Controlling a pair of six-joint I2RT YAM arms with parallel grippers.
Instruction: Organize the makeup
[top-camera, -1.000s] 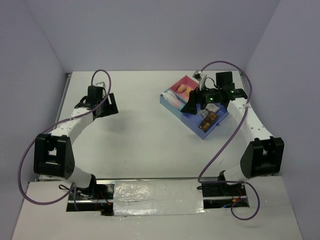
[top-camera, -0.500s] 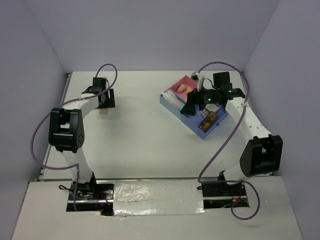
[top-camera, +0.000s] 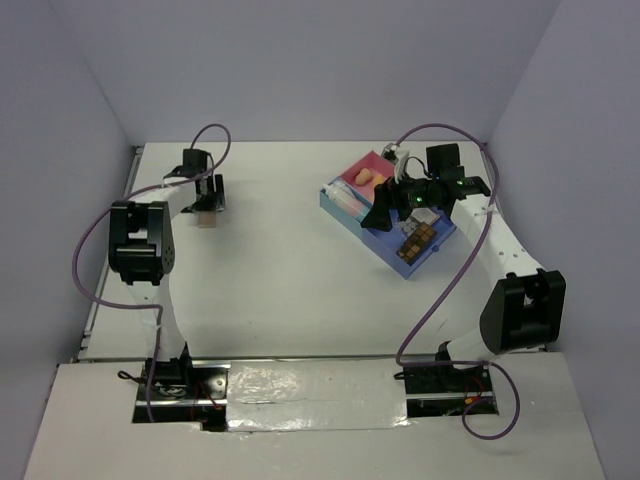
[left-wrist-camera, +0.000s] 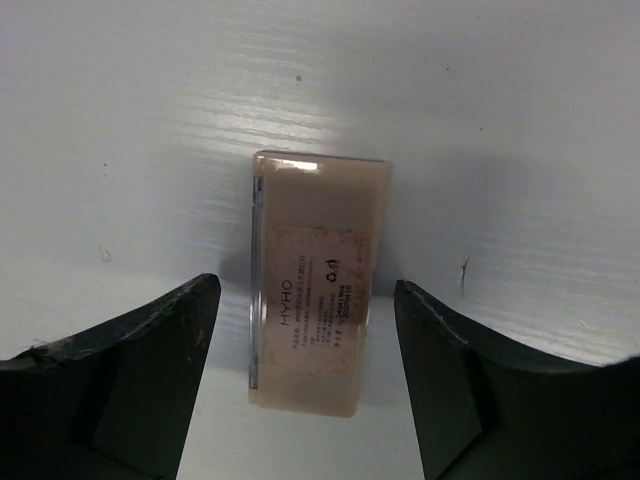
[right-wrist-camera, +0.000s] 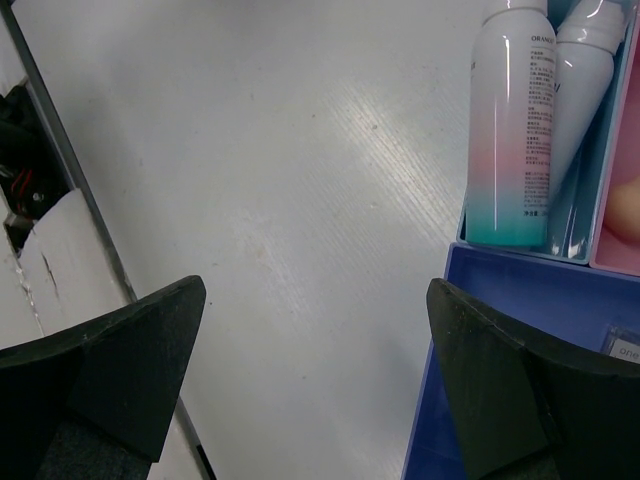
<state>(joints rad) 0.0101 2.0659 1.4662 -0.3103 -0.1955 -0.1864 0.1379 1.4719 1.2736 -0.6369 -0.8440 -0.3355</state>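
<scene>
A peach palette (left-wrist-camera: 318, 285) lies flat on the white table, label side up. My left gripper (left-wrist-camera: 306, 300) hangs over it, open, one finger on each side and a gap to the palette on both. From above, that palette (top-camera: 207, 222) sits just in front of the left gripper (top-camera: 205, 198) at the far left. My right gripper (right-wrist-camera: 312, 300) is open and empty beside the tray's blue wall (right-wrist-camera: 440, 420). A pinkish teal-ended tube (right-wrist-camera: 510, 120) and a white bottle (right-wrist-camera: 588, 90) lie side by side in the tray. Tan sponges (top-camera: 367, 176) rest in its pink section, and a brown palette (top-camera: 415, 240) in its near blue section.
The pink-and-blue tray (top-camera: 335, 200) stands at the back right, turned at an angle, with my right gripper (top-camera: 385, 208) above its middle. The table's left edge rail (top-camera: 118, 215) runs close to the left gripper. Purple cables loop above both arms.
The left arm has lowered its gripper over the peach palette. The right gripper has stayed still over the tray.
</scene>
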